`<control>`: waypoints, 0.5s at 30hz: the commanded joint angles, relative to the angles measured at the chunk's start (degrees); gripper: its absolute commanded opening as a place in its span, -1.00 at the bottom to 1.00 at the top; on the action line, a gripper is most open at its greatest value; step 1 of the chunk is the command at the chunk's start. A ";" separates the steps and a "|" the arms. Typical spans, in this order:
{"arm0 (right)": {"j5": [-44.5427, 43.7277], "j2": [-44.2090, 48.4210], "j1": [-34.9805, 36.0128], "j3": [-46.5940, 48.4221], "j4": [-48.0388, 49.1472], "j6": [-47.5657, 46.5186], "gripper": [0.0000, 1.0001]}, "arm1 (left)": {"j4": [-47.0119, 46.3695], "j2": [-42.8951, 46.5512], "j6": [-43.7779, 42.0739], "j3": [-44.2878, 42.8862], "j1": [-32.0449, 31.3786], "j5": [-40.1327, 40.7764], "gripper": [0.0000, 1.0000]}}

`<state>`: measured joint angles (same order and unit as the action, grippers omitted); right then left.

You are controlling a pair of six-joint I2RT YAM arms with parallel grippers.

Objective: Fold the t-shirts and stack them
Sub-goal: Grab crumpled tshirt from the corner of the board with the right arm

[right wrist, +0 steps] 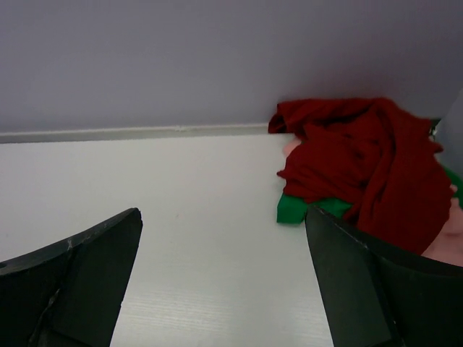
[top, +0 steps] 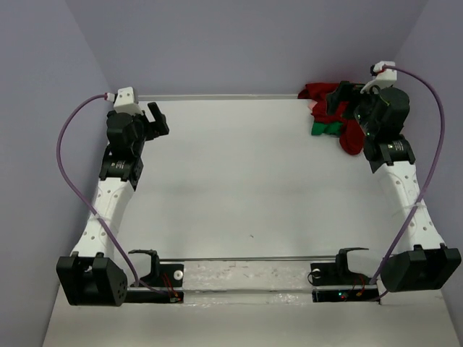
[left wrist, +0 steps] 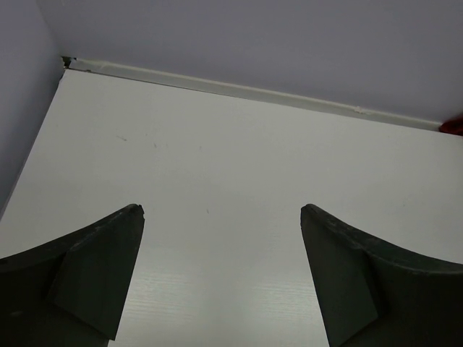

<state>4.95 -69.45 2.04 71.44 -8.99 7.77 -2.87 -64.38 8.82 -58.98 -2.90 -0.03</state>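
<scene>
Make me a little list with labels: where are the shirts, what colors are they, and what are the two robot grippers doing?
place: far right corner of the table
state: crumpled in one pile, none folded
dark red shirt: on top
green shirt: peeking out underneath
pink shirt: edge showing under the red
left gripper: open, holding nothing, over bare table
right gripper: open, holding nothing, at the pile

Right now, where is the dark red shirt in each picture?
Top external: dark red shirt in the far right corner, partly hidden by the right arm.
Left wrist: only a red sliver at the right edge, probably it.
Right wrist: the shirt heaped at right, over a green shirt.
Shared landmark: the pale strip along the far edge.
</scene>
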 commanded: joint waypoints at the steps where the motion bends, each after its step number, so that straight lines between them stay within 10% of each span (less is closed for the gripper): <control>1: -0.02 2.48 -0.02 7.83 -5.06 -8.98 0.99 | -5.38 1.98 -1.08 2.28 0.08 -0.85 0.98; 15: -3.19 8.00 -0.02 3.37 0.11 -4.44 0.99 | -11.19 4.61 0.06 8.18 0.08 2.84 0.98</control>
<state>3.44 -65.19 2.04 76.62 -11.88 0.38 -8.32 -62.39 8.84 -52.25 -2.90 1.65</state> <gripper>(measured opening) 0.994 0.989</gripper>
